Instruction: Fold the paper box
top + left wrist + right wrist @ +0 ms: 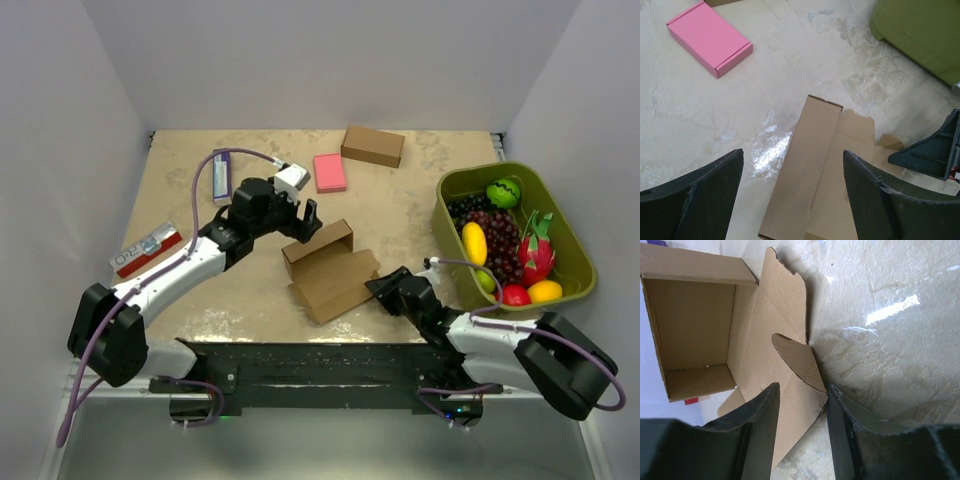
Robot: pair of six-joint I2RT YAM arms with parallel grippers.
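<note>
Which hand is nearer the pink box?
Left. The left hand is just nearward of the pink box; the right hand is farther, at the right flap of the paper box.

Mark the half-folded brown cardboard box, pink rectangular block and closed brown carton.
half-folded brown cardboard box (335, 280), top view, flat lid panel.
pink rectangular block (329, 172), top view, top face.
closed brown carton (372, 142), top view, top face.

Illumination was bright, diffuse and overhead; shadows were soft. Glare struck the table (900, 365) at 2 o'clock in the right wrist view; the 6 o'clock foreground was blurred.
</note>
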